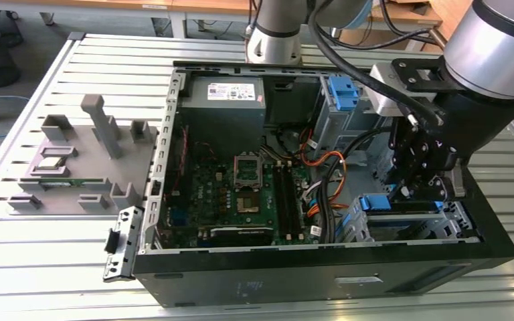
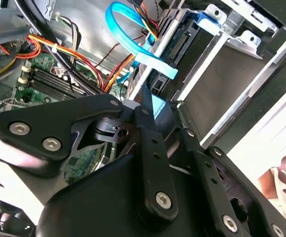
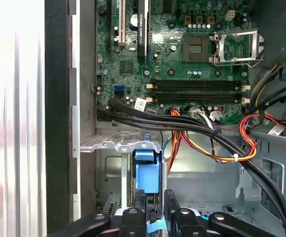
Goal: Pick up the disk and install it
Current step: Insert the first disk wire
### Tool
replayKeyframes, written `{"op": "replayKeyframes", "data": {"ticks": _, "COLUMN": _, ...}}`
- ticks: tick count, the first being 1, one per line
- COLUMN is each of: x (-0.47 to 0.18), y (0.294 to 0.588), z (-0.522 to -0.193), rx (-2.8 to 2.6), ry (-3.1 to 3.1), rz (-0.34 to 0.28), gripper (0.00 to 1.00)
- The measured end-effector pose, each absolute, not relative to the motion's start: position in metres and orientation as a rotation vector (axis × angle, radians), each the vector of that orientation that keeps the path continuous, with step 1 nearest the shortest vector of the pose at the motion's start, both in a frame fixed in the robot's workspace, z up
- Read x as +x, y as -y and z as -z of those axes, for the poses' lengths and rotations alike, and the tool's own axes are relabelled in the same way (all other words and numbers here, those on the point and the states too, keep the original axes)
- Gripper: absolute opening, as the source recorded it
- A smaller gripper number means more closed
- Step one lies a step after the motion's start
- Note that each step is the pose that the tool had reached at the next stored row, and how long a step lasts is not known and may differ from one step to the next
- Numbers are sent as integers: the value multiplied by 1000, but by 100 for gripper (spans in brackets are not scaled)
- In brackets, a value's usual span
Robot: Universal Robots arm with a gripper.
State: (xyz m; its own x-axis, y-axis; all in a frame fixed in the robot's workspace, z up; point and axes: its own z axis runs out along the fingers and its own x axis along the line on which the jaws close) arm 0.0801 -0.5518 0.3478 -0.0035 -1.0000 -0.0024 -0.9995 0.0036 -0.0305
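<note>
Exterior view: the gripper (image 1: 424,190) reaches down into the open computer case (image 1: 328,281) on the counter (image 1: 51,267), at the drive cage (image 1: 400,224) on the right. First wrist view: jaws pinch the disk (image 3: 147,173) narrowly by its blue rail, holding it edgewise. Second wrist view: cage wall (image 2: 217,84) lies just beside.

Slatted table (image 1: 78,261) under computer case (image 1: 328,277)
</note>
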Motion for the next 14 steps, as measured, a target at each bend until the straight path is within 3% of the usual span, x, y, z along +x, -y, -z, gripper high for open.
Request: {"op": "replayKeyframes", "data": {"ticks": 14, "x": 102, "y": 549, "z": -347, "rx": -2180, "ry": -2230, "rz": 31, "gripper": 30}}
